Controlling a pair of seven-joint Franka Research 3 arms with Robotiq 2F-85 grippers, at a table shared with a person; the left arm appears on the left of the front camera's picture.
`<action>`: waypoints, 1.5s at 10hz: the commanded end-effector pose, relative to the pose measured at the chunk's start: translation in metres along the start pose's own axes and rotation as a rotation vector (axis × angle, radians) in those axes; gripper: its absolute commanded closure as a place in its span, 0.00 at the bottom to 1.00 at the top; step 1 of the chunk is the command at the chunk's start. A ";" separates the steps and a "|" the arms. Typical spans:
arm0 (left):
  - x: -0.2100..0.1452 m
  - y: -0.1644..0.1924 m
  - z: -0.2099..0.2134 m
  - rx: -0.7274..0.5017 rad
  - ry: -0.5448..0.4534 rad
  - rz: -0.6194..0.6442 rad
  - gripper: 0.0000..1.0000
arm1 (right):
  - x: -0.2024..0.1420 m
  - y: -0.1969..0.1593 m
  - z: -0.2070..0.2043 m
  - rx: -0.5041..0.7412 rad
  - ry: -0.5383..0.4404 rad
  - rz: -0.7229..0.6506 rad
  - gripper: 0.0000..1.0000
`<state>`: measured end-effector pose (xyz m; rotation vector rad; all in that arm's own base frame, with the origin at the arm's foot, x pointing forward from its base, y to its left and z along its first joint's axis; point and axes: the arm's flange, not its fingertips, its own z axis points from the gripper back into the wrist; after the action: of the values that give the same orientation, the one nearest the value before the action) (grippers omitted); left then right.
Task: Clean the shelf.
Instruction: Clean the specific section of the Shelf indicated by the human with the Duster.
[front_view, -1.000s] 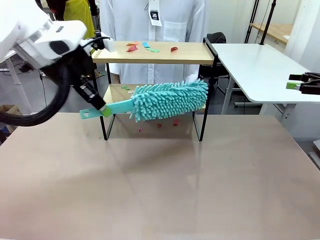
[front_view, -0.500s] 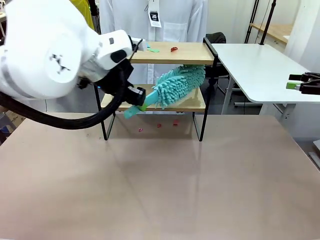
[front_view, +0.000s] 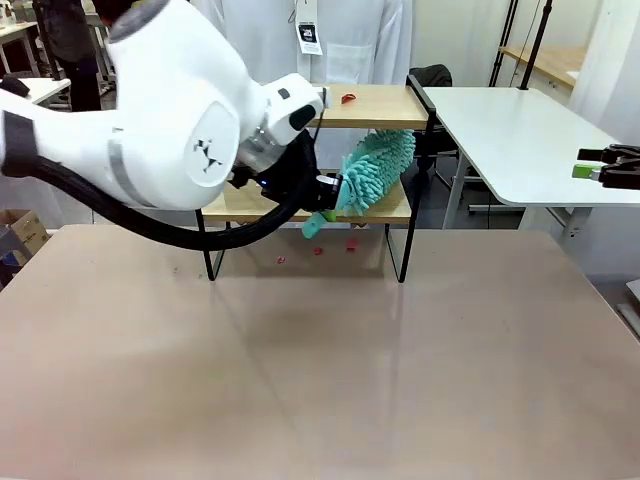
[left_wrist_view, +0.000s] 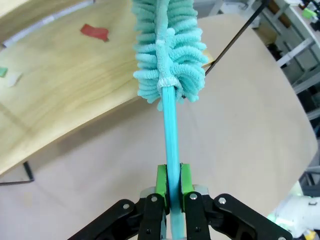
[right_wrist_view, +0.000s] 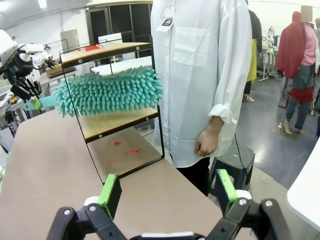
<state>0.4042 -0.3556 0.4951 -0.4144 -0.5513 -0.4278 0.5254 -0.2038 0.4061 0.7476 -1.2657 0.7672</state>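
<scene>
Shelf (front_view: 385, 108): duster (front_view: 375, 168) between its two boards. Left gripper (left_wrist_view: 169, 181) squeezes handle tight; right gripper (right_wrist_view: 165, 192) wide, empty. Hard push may tip shelf, scatter scraps (front_view: 348, 98).

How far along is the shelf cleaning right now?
Done: a few red scraps lie on the table under the shelf, apparently swept off. In hand: the left gripper is shut on the teal duster, its head over the lower board. Left: a red scrap on the top board and another on the board by the duster head.
</scene>
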 end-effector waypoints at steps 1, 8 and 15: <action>0.012 -0.021 -0.009 0.072 0.017 0.044 0.87 | 0.003 0.001 -0.002 0.001 0.001 0.006 0.00; 0.000 -0.011 -0.028 0.098 0.051 0.074 0.87 | 0.003 0.001 -0.002 0.001 0.001 0.006 0.00; -0.009 0.015 -0.001 0.300 0.136 0.183 0.87 | 0.003 0.001 -0.002 0.001 0.001 0.006 0.00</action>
<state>0.4121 -0.3394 0.4869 -0.1856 -0.4367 -0.2501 0.5254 -0.2037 0.4060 0.7478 -1.2657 0.7673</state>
